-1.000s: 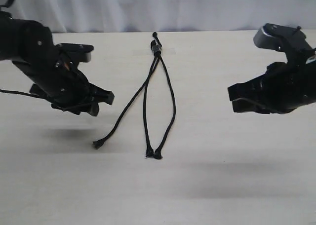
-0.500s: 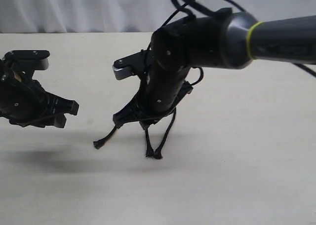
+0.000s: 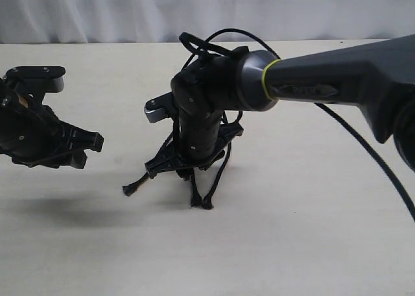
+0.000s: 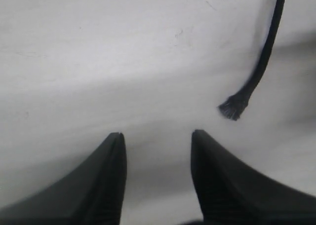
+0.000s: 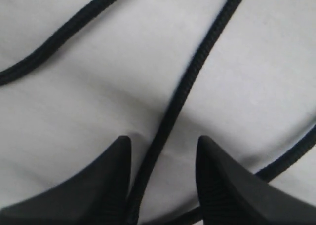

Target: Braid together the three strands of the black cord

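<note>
The black cord lies on the pale table, its knot hidden behind my right arm. Only the lower ends of the three strands show in the exterior view. One frayed tip lies out to the left, and two tips lie together. My right gripper reaches across the middle and points down over the strands. In the right wrist view the right gripper is open, with one strand running between its fingers close to one finger. My left gripper hovers open to the left. The left gripper holds nothing, and a strand tip lies just beyond it.
The right arm's thick black cables loop above the cord. Two more strands cross the right wrist view on either side. A white curtain backs the table's far edge.
My right arm has swung in from the right to stand over the cord, and its jaws have opened. My left arm drew back to the left, then stayed still.
</note>
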### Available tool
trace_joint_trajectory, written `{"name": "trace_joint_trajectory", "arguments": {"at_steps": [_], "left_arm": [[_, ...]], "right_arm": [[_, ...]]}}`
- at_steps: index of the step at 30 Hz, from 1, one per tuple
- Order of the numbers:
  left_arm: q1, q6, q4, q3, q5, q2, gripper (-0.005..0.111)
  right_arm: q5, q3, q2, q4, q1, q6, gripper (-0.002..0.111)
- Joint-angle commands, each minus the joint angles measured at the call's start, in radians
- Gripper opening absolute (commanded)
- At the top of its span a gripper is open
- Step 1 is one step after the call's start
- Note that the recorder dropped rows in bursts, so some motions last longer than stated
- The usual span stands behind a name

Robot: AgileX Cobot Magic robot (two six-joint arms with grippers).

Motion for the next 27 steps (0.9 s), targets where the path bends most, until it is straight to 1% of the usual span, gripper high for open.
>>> {"name": "trace_joint_trajectory", "arguments": {"at_steps": [1, 3, 6, 7, 10, 12, 15, 20, 24, 27], "left_arm": [[-0.001, -0.001, -0.010, 0.004, -0.014, -0.006, 0.040], [-0.001, -0.001, -0.010, 0.004, -0.014, -0.006, 0.040], [-0.001, -0.001, -0.010, 0.004, -0.014, -0.006, 0.040], [-0.001, -0.001, -0.010, 0.004, -0.014, -0.006, 0.040], [-0.001, -0.001, -0.010, 0.004, -0.014, -0.006, 0.040], [-0.001, 0.003, -0.010, 0.004, -0.006, -0.006, 0.040], [-0.001, 0.005, -0.010, 0.004, -0.005, -0.006, 0.040], [-0.001, 0.007, -0.010, 0.004, -0.014, -0.006, 0.040], [-0.005, 0.007, -0.010, 0.004, -0.003, -0.006, 0.040], [-0.029, 0.040, -0.010, 0.004, -0.015, -0.006, 0.041]], "right_arm": [[0.005, -0.008, 0.030, -0.026, 0.001, 0.018, 0.035], [0.010, -0.008, 0.042, -0.026, 0.001, 0.018, 0.027], [0.033, -0.010, 0.040, -0.038, 0.001, 0.018, 0.006], [0.035, -0.010, 0.035, -0.040, 0.001, 0.020, 0.004], [0.029, -0.010, -0.013, -0.041, -0.013, 0.020, 0.004], [0.028, -0.010, -0.055, -0.041, -0.043, 0.020, 0.004], [0.069, -0.010, -0.115, -0.037, -0.116, 0.008, 0.004], [0.152, -0.006, -0.174, -0.033, -0.246, -0.069, 0.004], [0.179, 0.022, -0.169, -0.033, -0.313, -0.095, 0.004], [0.153, 0.068, -0.162, -0.019, -0.342, -0.099, 0.004]]}}
